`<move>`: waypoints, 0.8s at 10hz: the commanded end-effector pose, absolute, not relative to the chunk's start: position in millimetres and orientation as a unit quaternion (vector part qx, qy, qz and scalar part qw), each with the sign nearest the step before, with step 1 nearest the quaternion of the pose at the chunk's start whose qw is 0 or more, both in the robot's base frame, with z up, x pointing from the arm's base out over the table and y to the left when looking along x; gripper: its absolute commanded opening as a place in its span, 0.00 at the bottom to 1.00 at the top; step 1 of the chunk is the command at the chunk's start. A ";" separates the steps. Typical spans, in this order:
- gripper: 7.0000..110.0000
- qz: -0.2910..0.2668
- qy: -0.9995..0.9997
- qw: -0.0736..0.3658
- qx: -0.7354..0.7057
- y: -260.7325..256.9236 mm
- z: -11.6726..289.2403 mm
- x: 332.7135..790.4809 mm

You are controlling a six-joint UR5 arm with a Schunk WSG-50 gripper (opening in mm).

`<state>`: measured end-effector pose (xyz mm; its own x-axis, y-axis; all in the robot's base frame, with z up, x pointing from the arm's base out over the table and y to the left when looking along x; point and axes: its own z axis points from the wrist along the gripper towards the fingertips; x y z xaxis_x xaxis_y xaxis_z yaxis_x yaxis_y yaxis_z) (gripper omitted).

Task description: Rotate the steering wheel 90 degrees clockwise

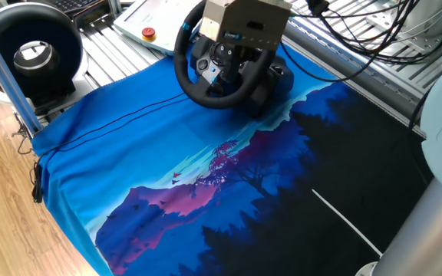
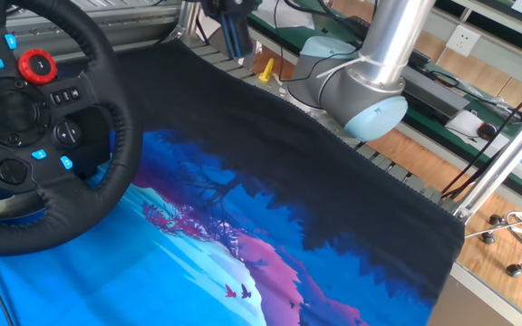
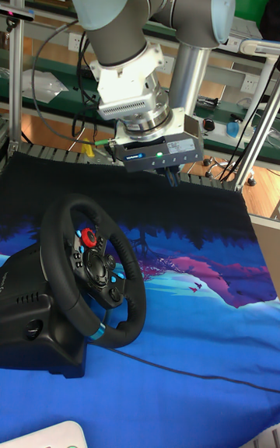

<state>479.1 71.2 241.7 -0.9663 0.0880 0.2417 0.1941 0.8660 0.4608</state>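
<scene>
Standing tilted on its black base, the black padded steering wheel [image 3: 93, 281] with blue buttons, a red dial and a light-blue stripe low on its rim sits at one end of the worktop, on a blue, purple and black landscape-print cloth [image 1: 206, 176]. The silver-grey robot arm [image 3: 128, 20] holds its two-finger gripper [image 3: 169, 177] above the dark part of the cloth, near the wheel but apart from it in the tall view; in one fixed view the gripper's pale body hides the top of the rim. Only the short dark tips of the jaws show below the body, close together with nothing between them, though whether they fully meet I cannot tell. A black ring-shaped device with a grey-white centre [image 1: 33, 54] stands beyond the cloth's edge.
</scene>
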 end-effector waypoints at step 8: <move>0.00 -0.331 -0.932 0.139 -0.052 39.6 284.5 525.7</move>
<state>502.6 70.6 272.9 -0.9537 0.0517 0.2964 0.2213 0.7879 0.5746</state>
